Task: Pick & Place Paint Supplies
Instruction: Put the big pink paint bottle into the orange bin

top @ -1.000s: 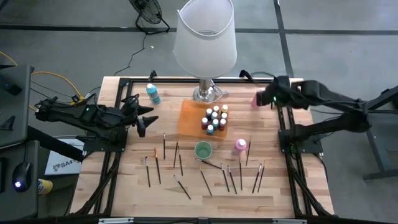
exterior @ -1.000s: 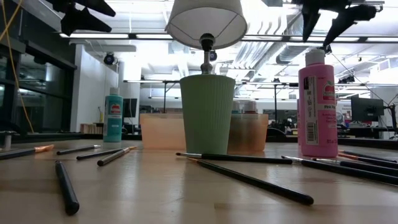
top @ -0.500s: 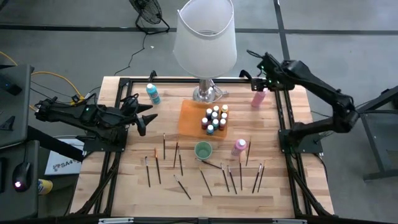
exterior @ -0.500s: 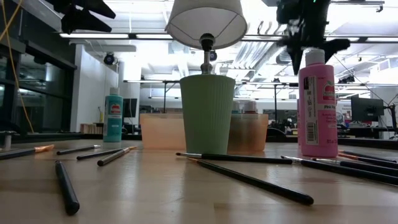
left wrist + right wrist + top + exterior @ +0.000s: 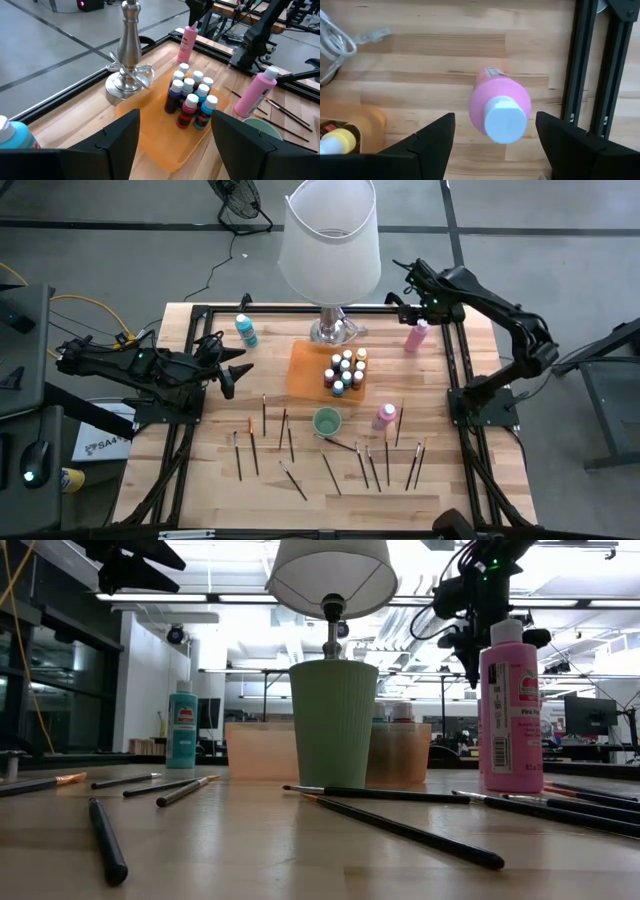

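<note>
Fingers of the right gripper (image 5: 495,145) stand spread wide and empty, directly above the white cap of a tall pink bottle (image 5: 500,107) near the table's far right corner. Judged from here, a descent slightly off centre could clip the cap and tip the upright bottle toward the black frame rail (image 5: 582,60).

At the near edge lie scattered brushes (image 5: 330,473); beyond them stand a green cup (image 5: 326,421), contents unseen, and a second pink bottle (image 5: 385,416). Mid-table, an orange tray (image 5: 306,367) holds clustered small paint bottles (image 5: 346,371). The left gripper (image 5: 238,372), partly open and empty, waits at the left edge near a teal bottle (image 5: 245,331).
</note>
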### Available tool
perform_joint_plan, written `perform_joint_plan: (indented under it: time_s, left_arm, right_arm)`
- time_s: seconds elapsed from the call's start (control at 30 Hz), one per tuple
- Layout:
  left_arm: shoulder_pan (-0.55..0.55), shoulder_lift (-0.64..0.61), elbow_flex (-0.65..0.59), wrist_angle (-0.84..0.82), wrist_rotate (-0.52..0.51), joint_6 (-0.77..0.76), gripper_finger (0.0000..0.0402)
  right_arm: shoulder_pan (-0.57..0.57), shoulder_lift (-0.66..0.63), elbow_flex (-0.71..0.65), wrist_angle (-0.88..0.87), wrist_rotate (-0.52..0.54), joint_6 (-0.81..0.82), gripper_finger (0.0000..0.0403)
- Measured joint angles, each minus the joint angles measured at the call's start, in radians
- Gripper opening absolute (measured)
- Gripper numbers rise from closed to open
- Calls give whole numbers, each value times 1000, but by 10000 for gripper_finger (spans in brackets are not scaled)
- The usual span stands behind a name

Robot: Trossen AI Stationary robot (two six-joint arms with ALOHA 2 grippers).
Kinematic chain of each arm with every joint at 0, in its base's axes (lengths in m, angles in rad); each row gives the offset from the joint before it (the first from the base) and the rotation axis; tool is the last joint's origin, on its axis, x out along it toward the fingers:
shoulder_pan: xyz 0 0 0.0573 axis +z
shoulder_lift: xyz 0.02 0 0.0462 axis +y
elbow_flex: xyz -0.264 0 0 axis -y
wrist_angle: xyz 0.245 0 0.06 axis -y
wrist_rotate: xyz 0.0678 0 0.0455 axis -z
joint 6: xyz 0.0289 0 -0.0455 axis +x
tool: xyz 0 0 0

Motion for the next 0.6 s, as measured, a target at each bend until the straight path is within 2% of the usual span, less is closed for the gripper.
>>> perform_joint_plan:
  time_s: [0.13,0.43,0.6]
  left_arm:
    - [0,0,0,0,8,0,237]
    - [0,0,0,0,34,-1,237]
    - [0,0,0,0,34,-1,237]
  right_arm:
    - [-21,7,0,-3,-3,-7,261]
    - [-34,7,0,-23,-27,-33,201]
    - [-34,10,0,-6,-27,-34,183]
